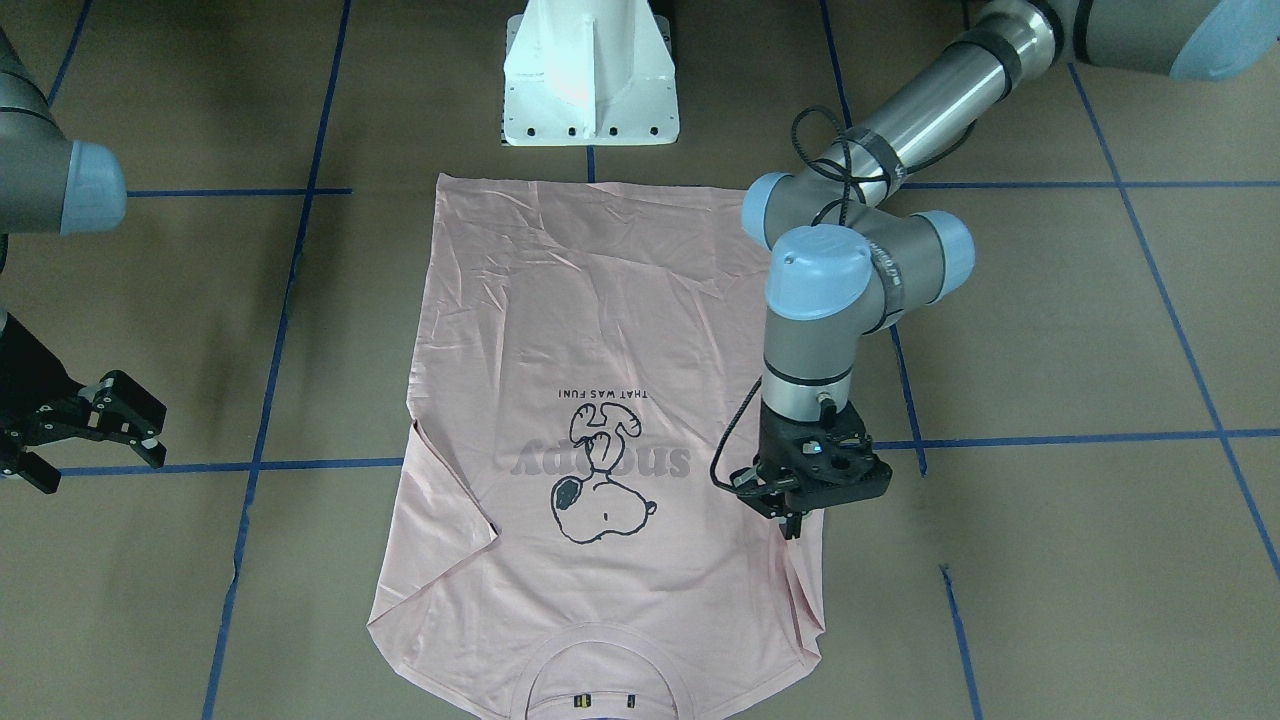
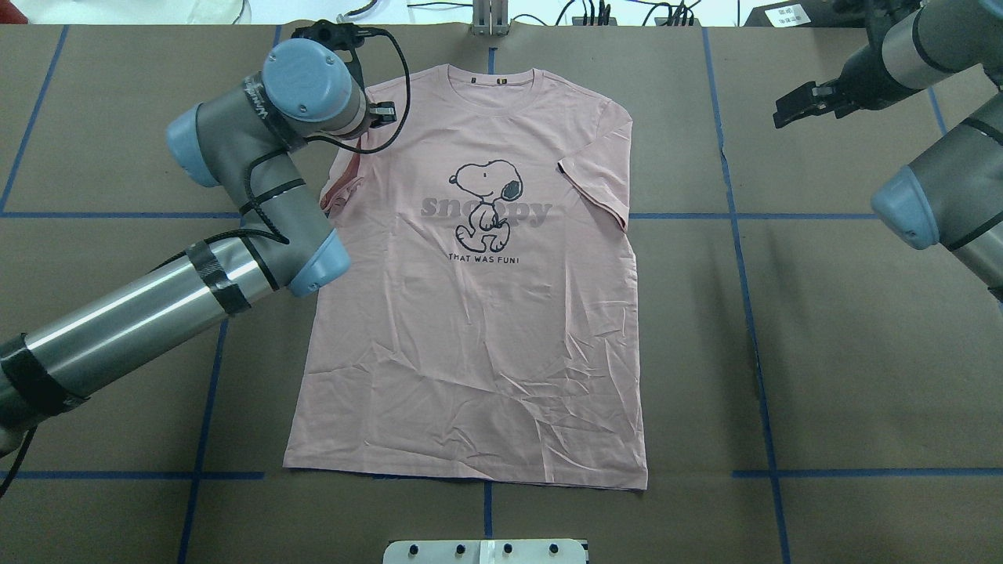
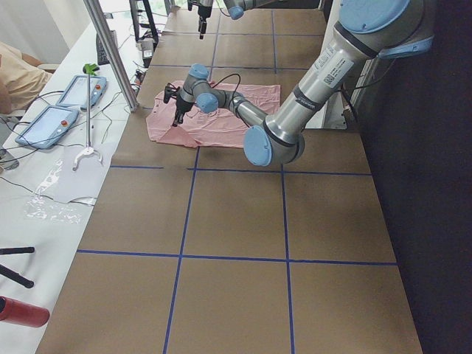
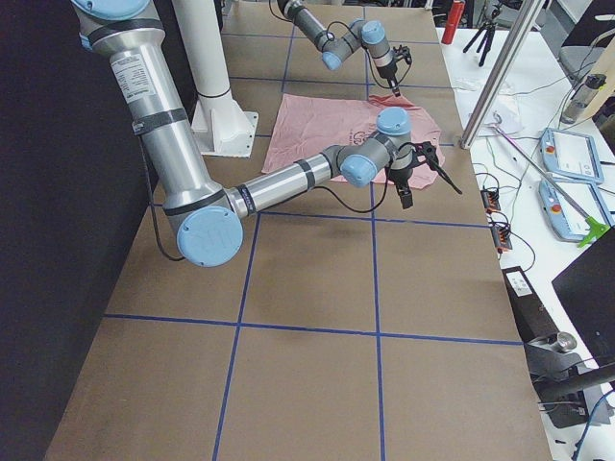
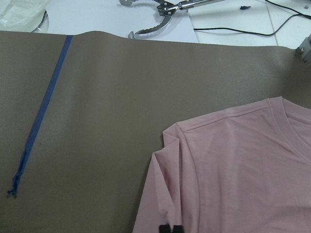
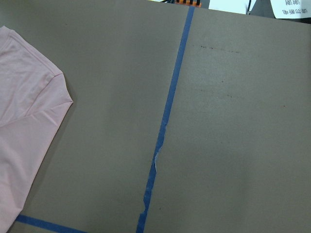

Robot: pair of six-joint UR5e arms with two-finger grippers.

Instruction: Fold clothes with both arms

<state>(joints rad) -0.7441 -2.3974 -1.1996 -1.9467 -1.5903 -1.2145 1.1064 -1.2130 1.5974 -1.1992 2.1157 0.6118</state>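
Note:
The pale pink T-shirt [image 2: 470, 329] lies flat with the Snoopy print up and its collar at the far edge; it also shows in the front view [image 1: 600, 330]. My left gripper [image 1: 795, 525] points down at the shirt's sleeve on my left side, and its fingers are closed together on the bunched fabric. In the left wrist view the gripper's tips [image 5: 170, 228] meet on a raised fold of the sleeve [image 5: 165, 194]. My right gripper [image 1: 95, 425] is open and empty, off the shirt to my right [image 2: 795, 106]. The right wrist view shows mostly bare table and part of the other sleeve [image 6: 24, 97].
The white pedestal base [image 1: 590, 80] stands at the near edge behind the shirt's hem. Blue tape lines [image 2: 736, 235] cross the brown table. The foot of a pole stand and cables are on the white floor past the far edge.

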